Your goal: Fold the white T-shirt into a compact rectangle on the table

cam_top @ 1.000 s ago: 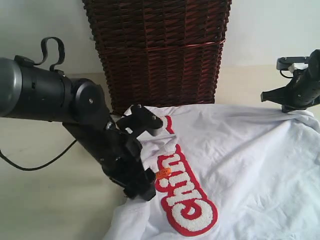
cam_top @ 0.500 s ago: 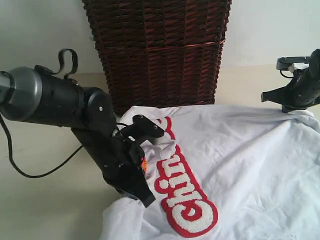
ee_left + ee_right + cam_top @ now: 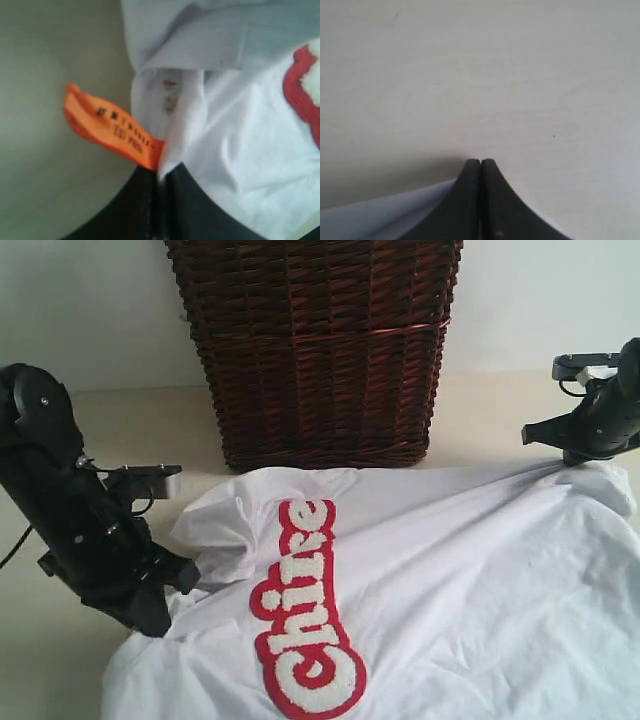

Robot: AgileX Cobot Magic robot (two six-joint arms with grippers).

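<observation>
The white T-shirt (image 3: 450, 570) lies spread and wrinkled on the beige table (image 3: 50, 665), its red-outlined lettering (image 3: 300, 630) facing up. My left gripper (image 3: 165, 605) sits at the shirt's left edge, shut on the fabric at the neck. In the left wrist view its jaws pinch the white cloth (image 3: 225, 130) right beside the orange neck tag (image 3: 112, 127). My right gripper (image 3: 577, 452) is at the far right, shut on a raised corner of the shirt. The right wrist view has white fabric (image 3: 385, 215) under the closed right gripper (image 3: 480, 163).
A tall dark brown wicker basket (image 3: 315, 350) stands at the back middle, just behind the shirt's far edge. A black cable (image 3: 12, 545) trails from the left arm. Bare table shows to the left and at the far right corner (image 3: 500, 410).
My left arm has swung to the left and dragged the neck of the shirt with it, so the lettering has shifted left. The right arm has stayed put.
</observation>
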